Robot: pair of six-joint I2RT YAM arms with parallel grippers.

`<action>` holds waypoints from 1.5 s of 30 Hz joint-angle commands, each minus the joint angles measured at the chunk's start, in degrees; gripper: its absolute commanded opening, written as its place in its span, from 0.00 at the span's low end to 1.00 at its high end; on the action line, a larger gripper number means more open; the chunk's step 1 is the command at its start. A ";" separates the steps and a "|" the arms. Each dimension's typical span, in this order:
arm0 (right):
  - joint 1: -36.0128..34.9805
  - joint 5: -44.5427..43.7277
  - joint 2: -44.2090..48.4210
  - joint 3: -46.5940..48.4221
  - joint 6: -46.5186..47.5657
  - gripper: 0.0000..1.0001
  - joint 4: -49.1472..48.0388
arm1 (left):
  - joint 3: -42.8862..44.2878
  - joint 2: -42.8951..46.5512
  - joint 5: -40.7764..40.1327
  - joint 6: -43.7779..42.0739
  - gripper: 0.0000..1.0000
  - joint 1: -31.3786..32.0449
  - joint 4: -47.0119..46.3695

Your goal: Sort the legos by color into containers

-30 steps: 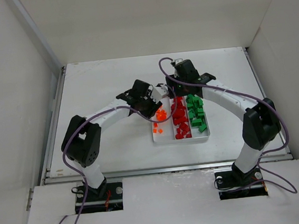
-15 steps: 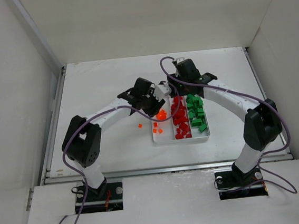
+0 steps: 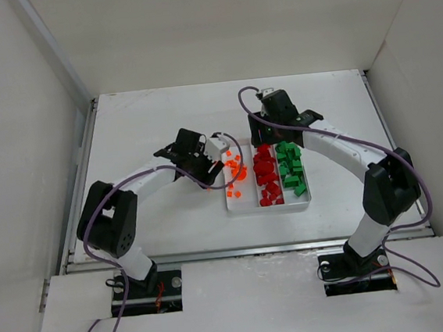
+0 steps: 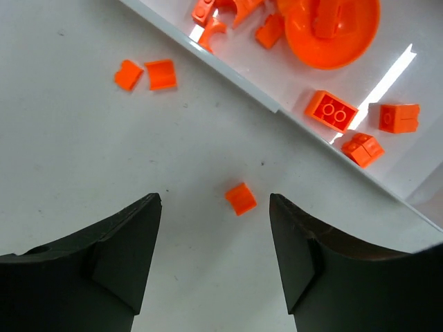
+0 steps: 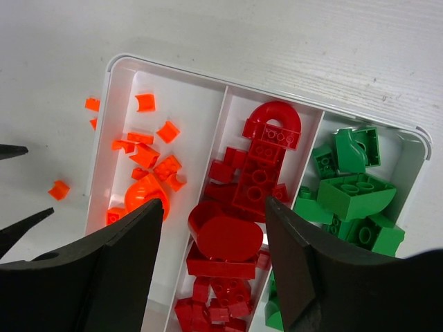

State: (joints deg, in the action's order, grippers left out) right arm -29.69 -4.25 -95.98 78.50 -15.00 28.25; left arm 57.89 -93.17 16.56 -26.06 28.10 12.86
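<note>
The white tray (image 3: 269, 207) has three compartments: orange legos (image 3: 236, 168) on the left, red legos (image 3: 265, 173) in the middle, green legos (image 3: 291, 167) on the right. My left gripper (image 4: 214, 207) is open and empty, low over the table just left of the tray (image 4: 242, 81). One small orange lego (image 4: 241, 198) lies on the table just ahead of its fingertips. Two more loose orange legos (image 4: 145, 74) lie beside the tray's rim. My right gripper (image 5: 214, 207) is open and empty above the red compartment (image 5: 259, 169). The left gripper (image 3: 215, 160) and right gripper (image 3: 269, 134) both show from above.
White walls enclose the table on the left, right and back. The right wrist view shows the tray's far rim (image 5: 173, 66), the loose orange lego (image 5: 59, 189) and my left fingertips (image 5: 28, 221) at its left edge. An orange dome piece (image 4: 332, 31) sits in the orange compartment.
My left arm has drawn back to the left, away from the tray. An orange lego now lies on the table beside the tray. The right arm has barely moved.
</note>
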 commanded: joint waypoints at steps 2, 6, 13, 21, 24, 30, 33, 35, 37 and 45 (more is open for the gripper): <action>-0.01 -0.76 2.12 -0.53 -0.29 0.66 -1.44 | -1.11 -1.40 1.37 1.45 0.59 -0.50 -0.82; -0.01 -1.29 2.64 -1.68 0.24 0.66 -1.44 | -1.11 -3.95 0.76 3.56 0.57 -0.50 -1.44; -0.01 -1.29 2.64 -1.68 0.24 0.66 -1.44 | -1.11 -5.98 0.05 4.97 0.49 1.08 -1.44; -0.01 -1.29 2.64 -1.68 0.24 0.66 -1.44 | -1.73 -5.98 -0.47 3.92 0.10 1.08 0.67; -0.01 -1.29 2.64 -1.68 0.24 0.66 -1.44 | -1.73 -5.98 -0.47 3.92 0.00 1.08 1.90; -0.01 -1.29 2.64 -1.68 0.24 0.66 -1.44 | 4.67 -4.84 -0.47 4.97 0.00 1.08 4.88; -0.01 -1.90 3.17 -1.68 0.24 0.66 -1.44 | 7.84 -2.82 0.14 4.97 0.00 1.78 4.89; 0.51 -1.90 3.70 -1.68 0.24 0.66 -1.44 | 10.48 -1.50 0.14 5.49 0.00 2.48 4.89; 0.51 -1.90 4.22 -1.68 -0.29 0.66 -1.44 | 11.63 -1.49 0.84 5.50 0.00 4.23 4.28; 1.04 -2.42 4.75 -1.68 -0.29 0.66 -1.44 | 12.95 -3.78 2.60 4.27 0.16 11.37 2.26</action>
State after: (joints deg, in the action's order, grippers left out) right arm -28.95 -5.52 -93.76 76.75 -15.00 28.27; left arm 69.49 -97.36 17.56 -21.50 38.17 15.86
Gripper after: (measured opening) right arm 0.661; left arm 0.156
